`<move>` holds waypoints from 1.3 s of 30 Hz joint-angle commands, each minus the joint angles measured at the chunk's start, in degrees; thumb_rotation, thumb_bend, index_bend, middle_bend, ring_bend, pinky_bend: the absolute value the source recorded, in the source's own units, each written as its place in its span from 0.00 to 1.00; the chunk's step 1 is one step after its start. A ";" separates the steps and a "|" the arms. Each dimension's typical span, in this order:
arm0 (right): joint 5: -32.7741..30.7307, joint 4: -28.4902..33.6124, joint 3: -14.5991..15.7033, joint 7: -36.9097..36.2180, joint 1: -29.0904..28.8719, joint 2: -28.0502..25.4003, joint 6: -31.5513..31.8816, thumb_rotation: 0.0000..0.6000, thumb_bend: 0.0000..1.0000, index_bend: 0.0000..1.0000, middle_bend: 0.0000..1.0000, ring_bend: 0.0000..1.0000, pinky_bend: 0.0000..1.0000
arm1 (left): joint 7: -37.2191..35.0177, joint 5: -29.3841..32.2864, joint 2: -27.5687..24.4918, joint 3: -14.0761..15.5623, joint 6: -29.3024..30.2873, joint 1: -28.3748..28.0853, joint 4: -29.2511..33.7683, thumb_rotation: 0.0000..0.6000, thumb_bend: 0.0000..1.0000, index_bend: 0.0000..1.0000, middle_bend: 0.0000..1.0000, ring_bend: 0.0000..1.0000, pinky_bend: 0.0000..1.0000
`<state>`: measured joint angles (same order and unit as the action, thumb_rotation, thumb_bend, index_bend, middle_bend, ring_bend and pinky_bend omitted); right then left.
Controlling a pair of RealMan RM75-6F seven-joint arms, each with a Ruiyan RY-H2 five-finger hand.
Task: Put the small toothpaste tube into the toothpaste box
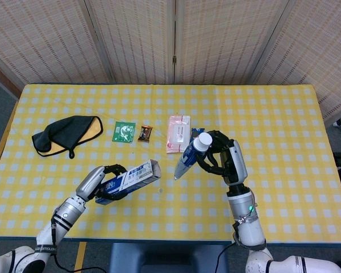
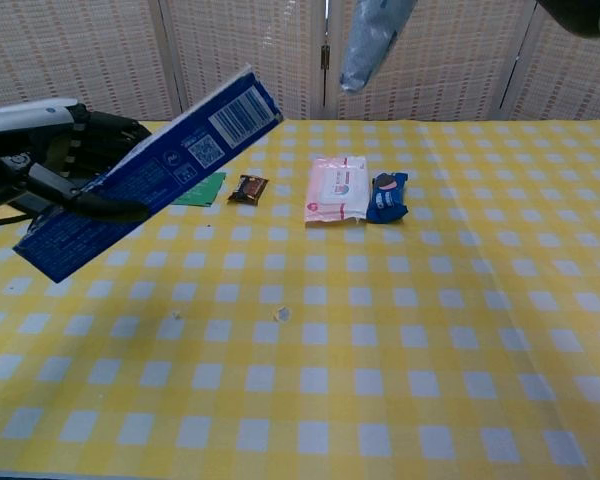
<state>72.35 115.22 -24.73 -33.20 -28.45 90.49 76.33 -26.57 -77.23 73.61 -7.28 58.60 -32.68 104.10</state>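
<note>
Left robot hand [image 1: 102,181] clamps the box [image 1: 129,178], right robot hand [image 1: 220,158] the tube [image 1: 187,157] — misaligned, its tail could miss the box's mouth.

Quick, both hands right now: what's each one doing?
Left hand: holding the toothpaste box, lifted off the table.
Right hand: holding the toothpaste tube, cap end up.

Box [image 1: 134,176] left of tube [image 1: 188,157], snacks [image 1: 145,133] behind

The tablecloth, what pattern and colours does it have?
The tablecloth has yellow and white checks, clearest in the chest view.
</note>
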 commanded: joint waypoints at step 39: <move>-1.28 -4.29 -4.34 -1.36 -4.48 12.35 2.19 1.00 0.45 0.76 0.62 0.68 0.95 | 0.01 4.10 8.60 -4.63 0.56 -0.73 -0.36 1.00 0.26 0.55 0.52 0.48 0.31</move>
<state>71.07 111.13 -29.12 -34.37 -32.93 102.64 78.54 -26.55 -73.18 82.15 -11.86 59.09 -33.41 103.72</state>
